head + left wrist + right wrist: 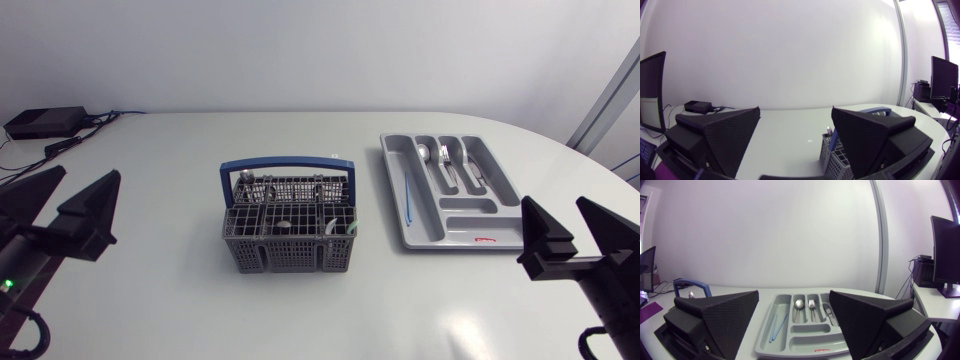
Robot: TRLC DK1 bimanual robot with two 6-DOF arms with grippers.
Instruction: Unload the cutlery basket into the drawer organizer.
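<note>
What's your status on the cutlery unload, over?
Left gripper and right gripper open, empty, at table's sides. Cutlery basket mid-table, pieces inside; drawer organizer toward right arm, partly filled. Nothing in the way.

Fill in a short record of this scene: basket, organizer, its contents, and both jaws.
Basket: grey cutlery basket, mid-table, some items inside
Organizer: grey drawer organizer, right of basket
In organizer: spoon, fork, knife, thin blue item
Left jaws: open, empty
Right jaws: open, empty
</note>
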